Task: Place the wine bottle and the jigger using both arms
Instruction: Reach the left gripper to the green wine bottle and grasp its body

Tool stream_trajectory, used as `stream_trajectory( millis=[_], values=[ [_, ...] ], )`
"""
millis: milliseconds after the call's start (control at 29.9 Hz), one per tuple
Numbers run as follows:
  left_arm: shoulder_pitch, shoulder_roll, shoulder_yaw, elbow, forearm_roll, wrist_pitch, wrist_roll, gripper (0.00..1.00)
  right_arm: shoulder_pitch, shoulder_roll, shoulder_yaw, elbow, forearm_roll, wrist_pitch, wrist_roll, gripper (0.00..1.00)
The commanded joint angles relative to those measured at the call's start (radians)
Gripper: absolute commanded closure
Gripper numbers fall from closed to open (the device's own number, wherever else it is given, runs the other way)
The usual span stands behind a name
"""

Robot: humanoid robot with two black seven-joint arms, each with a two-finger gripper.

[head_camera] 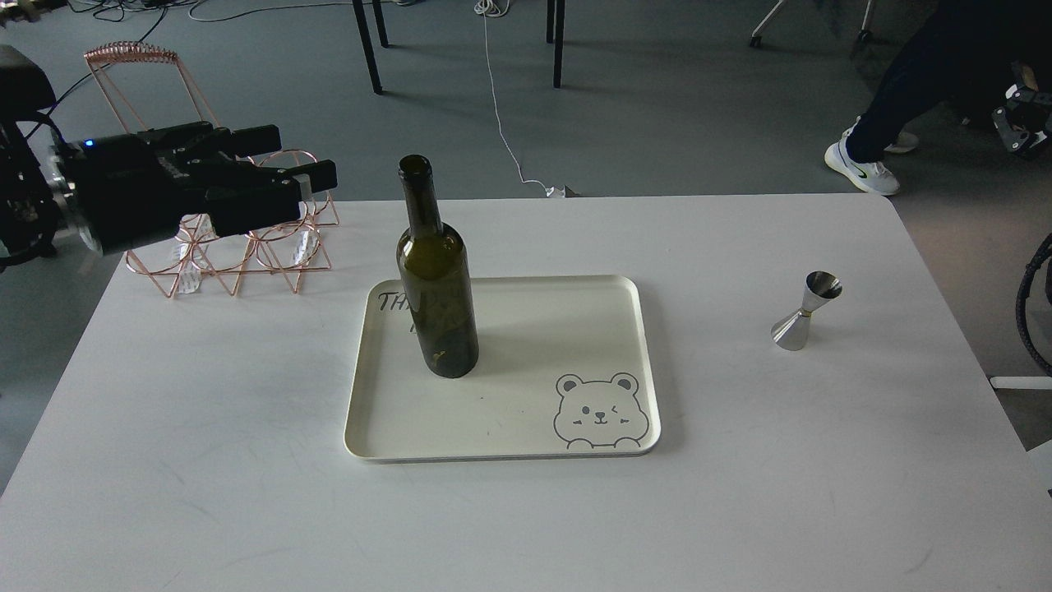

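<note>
The left pincer hangs above the table, left of the bottle, fingers parted with a gap between them, empty and touching nothing. The bottle stands upright on the tray, in its left part. The jigger stands on the table well right of the tray. The right pincer is out of view.

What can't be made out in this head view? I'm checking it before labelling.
- Right gripper: not in view; only a dark cable loop shows at the right edge.
- Left gripper: the arm behind it is cut off by the left edge.
- Tray lettering: partly hidden behind the wine bottle.
- Copper wire rack: partly hidden by the left gripper.
- Jigger: too small to read markings.
</note>
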Motion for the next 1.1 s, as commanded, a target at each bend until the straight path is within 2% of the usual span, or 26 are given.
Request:
stream_trajectory(
  millis=[0,134,367,601,735,935,1069],
  values=[
    [0.000,-0.034,0.063,0.000,0.087,0.048,-0.020,0.03,0.000,0.000,0.000,0.000,0.000,0.000,0.000,0.03],
    [-0.001,-0.052,0.119,0.000,0.091,0.122,-0.034,0.03,0.000,0.000,0.014,0.000,0.000,0.000,0.000,0.03],
    [-0.009,-0.160,0.120,0.061,0.092,0.168,-0.023,0.03,0.000,0.000,0.017,0.002,0.000,0.000,0.000,0.03],
    [-0.010,-0.181,0.120,0.100,0.092,0.171,-0.020,0.11,0.000,0.000,0.026,0.003,0.000,0.000,0.000,0.03],
    [-0.007,-0.184,0.120,0.103,0.094,0.171,-0.019,0.11,0.000,0.000,0.029,0.003,0.000,0.000,0.000,0.03],
    [-0.012,-0.232,0.122,0.126,0.094,0.171,0.015,0.22,0.000,0.000,0.034,0.003,0.000,0.000,0.000,0.03],
    [-0.010,-0.236,0.122,0.140,0.094,0.171,0.020,0.24,0.000,0.000,0.035,0.002,0.000,0.002,0.000,0.03]
  ],
)
